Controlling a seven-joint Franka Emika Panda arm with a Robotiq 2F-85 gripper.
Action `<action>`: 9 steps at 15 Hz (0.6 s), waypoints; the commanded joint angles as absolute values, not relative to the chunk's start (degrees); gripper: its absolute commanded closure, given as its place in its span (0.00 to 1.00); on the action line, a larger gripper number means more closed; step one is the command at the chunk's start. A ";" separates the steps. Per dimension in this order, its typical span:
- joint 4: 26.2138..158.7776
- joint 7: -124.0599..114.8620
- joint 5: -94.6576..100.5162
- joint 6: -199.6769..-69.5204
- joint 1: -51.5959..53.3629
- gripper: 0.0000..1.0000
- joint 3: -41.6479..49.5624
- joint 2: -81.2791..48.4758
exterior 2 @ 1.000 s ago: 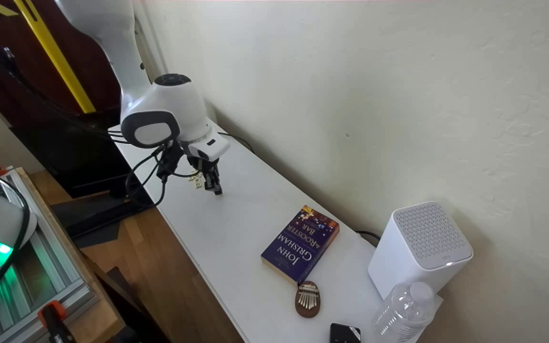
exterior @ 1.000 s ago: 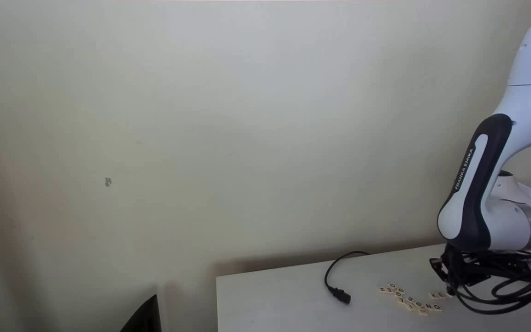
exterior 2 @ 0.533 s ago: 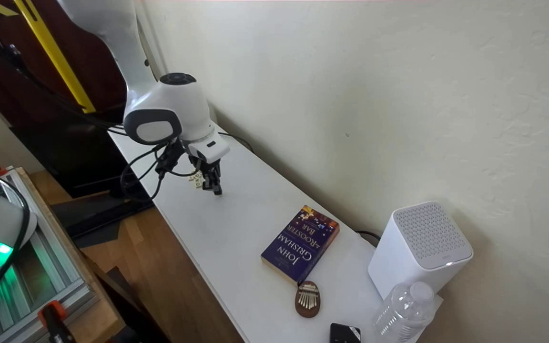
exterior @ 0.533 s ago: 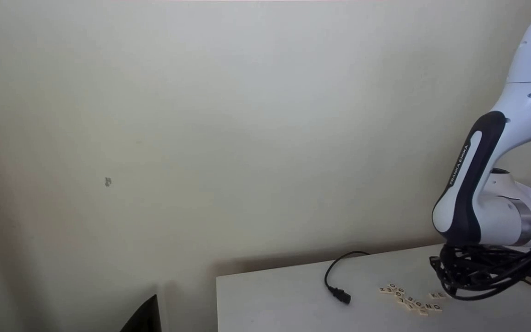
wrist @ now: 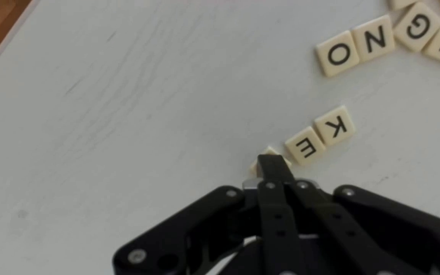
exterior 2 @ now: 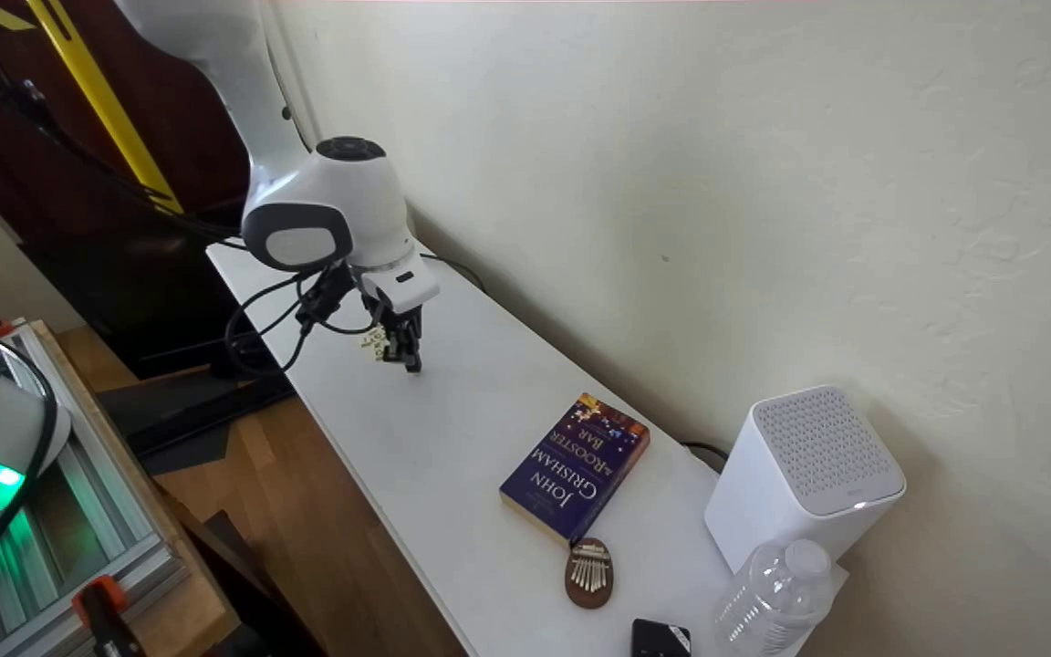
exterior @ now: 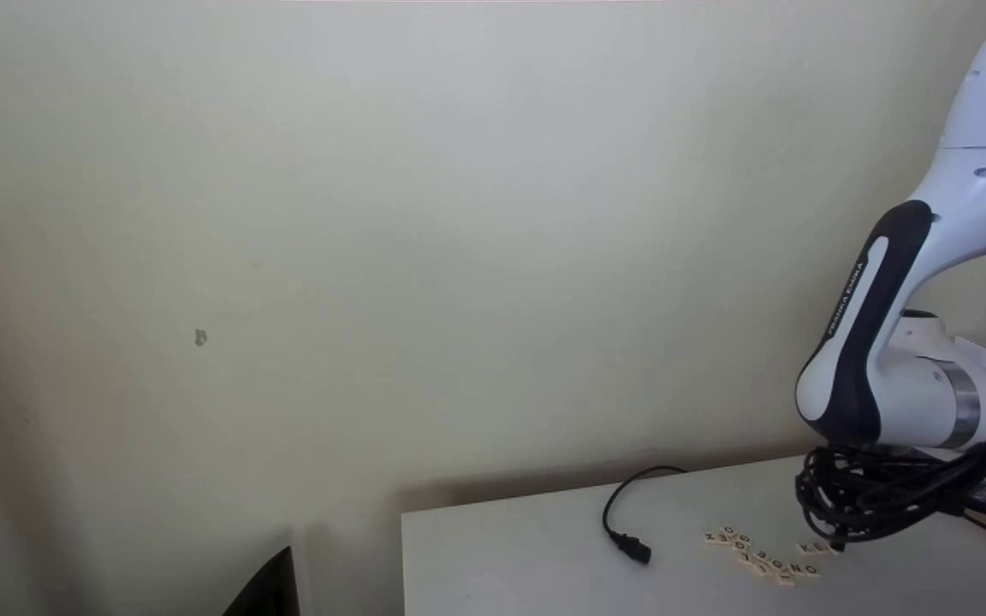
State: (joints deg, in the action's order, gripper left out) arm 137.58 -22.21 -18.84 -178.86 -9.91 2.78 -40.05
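Holds claw (wrist: 275, 166) pressed together, hiding most of an unreadable cream tile (wrist: 270, 151) just beside the E tile (wrist: 305, 146)

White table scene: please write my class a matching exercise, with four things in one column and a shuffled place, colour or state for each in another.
1. gripper
2. K tile
3. book
4. bottle

A. see-through
B. dark blue-purple cover
C. jaws shut
D. lying beside an E tile

Pairs: 1-C, 2-D, 3-B, 4-A
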 commanded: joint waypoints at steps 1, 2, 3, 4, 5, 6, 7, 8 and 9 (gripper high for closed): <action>136.20 -23.94 -21.56 -177.18 -9.35 1.00 2.34 -41.53; 136.14 -24.33 -21.84 -177.06 -9.22 1.00 2.37 -41.55; 136.09 -24.60 -22.09 -177.00 -9.09 1.00 2.41 -41.56; 136.00 -24.84 -22.41 -176.86 -9.09 1.00 2.33 -41.58; 135.93 -25.05 -22.59 -176.62 -9.15 1.00 2.22 -41.55; 135.84 -25.42 -22.68 -176.38 -8.97 1.00 2.35 -41.57; 135.71 -25.76 -22.83 -176.17 -8.99 1.00 2.33 -41.59; 135.56 -26.05 -22.95 -175.88 -8.95 1.00 2.39 -41.61; 135.43 -26.21 -23.06 -175.57 -9.09 1.00 2.26 -41.58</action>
